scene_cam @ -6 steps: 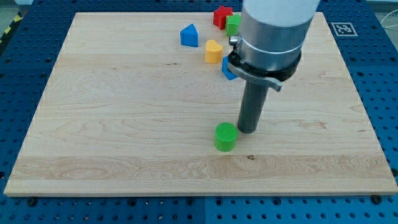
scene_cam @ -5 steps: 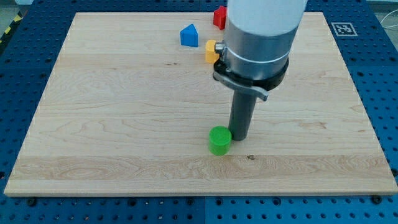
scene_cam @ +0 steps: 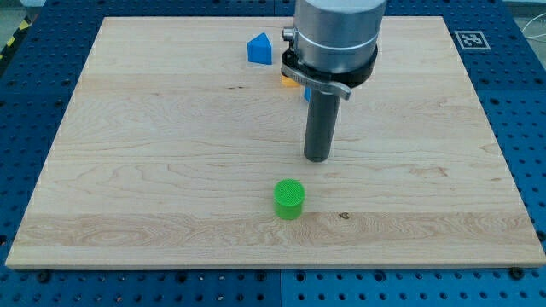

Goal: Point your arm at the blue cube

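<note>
My tip [scene_cam: 317, 159] stands on the wooden board [scene_cam: 153, 170] a little right of the middle. The blue cube [scene_cam: 305, 94] shows only as a thin sliver behind the rod, above the tip toward the view's top. A yellow block [scene_cam: 289, 82] is also mostly hidden by the arm. A blue block with a pointed top [scene_cam: 259, 49] sits near the view's top, left of the arm. A green cylinder [scene_cam: 289, 199] stands below and left of the tip, apart from it.
A black-and-white marker tag [scene_cam: 470, 39] is at the board's top right corner. A blue perforated table [scene_cam: 26, 102] surrounds the board. The arm's body hides the blocks behind it at the view's top.
The arm moved left, nudging the green cylinder left and down, then drew back toward the view's top. The red and green blocks at the top are now hidden.
</note>
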Controlling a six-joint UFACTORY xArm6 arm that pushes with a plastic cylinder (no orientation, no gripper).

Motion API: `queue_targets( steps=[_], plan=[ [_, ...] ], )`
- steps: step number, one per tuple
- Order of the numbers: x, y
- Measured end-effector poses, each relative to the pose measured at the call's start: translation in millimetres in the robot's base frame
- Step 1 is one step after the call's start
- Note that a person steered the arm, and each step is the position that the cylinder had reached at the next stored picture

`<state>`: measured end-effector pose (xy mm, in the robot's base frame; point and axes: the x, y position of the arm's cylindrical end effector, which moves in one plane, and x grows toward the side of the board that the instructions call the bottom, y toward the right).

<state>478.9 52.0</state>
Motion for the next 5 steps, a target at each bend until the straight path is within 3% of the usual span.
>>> queue_targets(
  steps=[3,5],
  plan=[
    [-46.8,3.6],
    [-71.6,-33.0]
  ],
)
